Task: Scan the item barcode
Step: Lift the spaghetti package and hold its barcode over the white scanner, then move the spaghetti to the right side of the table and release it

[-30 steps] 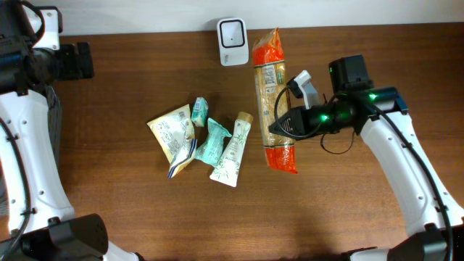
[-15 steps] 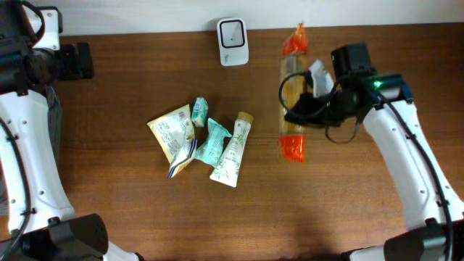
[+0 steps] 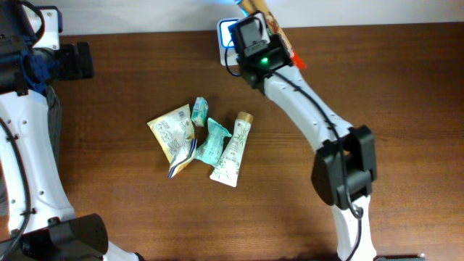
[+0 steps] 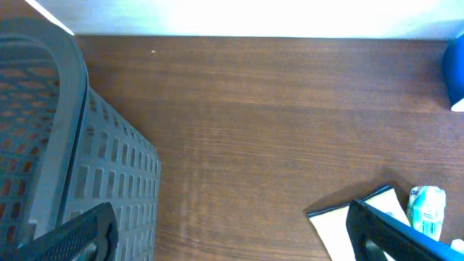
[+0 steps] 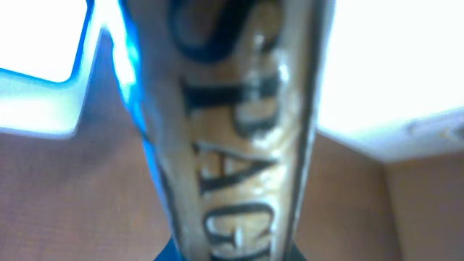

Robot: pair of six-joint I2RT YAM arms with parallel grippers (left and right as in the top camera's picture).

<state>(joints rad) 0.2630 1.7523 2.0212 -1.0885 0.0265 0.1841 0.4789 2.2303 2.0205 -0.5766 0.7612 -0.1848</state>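
Overhead: the right gripper (image 3: 251, 36) clamps a long clear spaghetti packet with orange ends (image 3: 255, 6) right over the white barcode scanner (image 3: 222, 40).
The packet hovers close above the blue-lit window, presumably to present its code; the left gripper (image 4: 232, 243) gapes empty beside a grey plastic basket (image 4: 43, 145).

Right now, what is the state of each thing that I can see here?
barcode scanner: lit blue, partly hidden.
spaghetti pack: held up over the barcode scanner.
right tool: shut on the spaghetti pack.
left tool: open, empty.
tube: lying flat, untouched.
pouches: lying in a loose pile, untouched.
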